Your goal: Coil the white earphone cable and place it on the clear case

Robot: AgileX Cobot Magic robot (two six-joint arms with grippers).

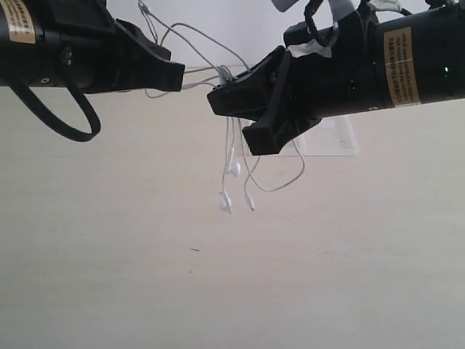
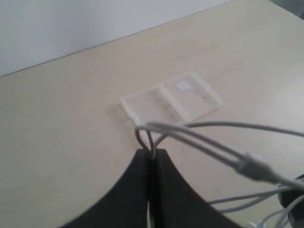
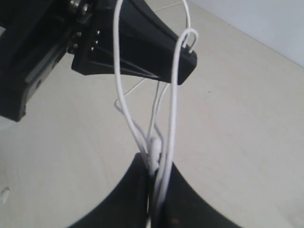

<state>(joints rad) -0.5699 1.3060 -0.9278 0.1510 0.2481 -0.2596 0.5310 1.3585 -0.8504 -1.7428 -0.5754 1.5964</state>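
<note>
The white earphone cable (image 1: 190, 45) hangs in the air between both grippers, with loops rising above and below them. Its two earbuds (image 1: 226, 203) dangle above the table. My left gripper (image 1: 180, 77) is shut on a loop of the cable (image 2: 148, 137). Facing it closely, my right gripper (image 1: 218, 98) is shut on several strands (image 3: 171, 109) and a small white inline piece (image 3: 154, 151). The clear case (image 2: 172, 97) lies flat and open on the table, its small white label (image 2: 182, 85) on one half. In the exterior view the case (image 1: 338, 138) shows partly behind the right arm.
The pale wooden table (image 1: 145, 276) spreads under both arms. A white wall (image 2: 71, 23) stands at the far edge. A black cable loop (image 1: 69, 120) hangs from the left arm. The left gripper's black body (image 3: 128, 42) fills the upper part of the right wrist view.
</note>
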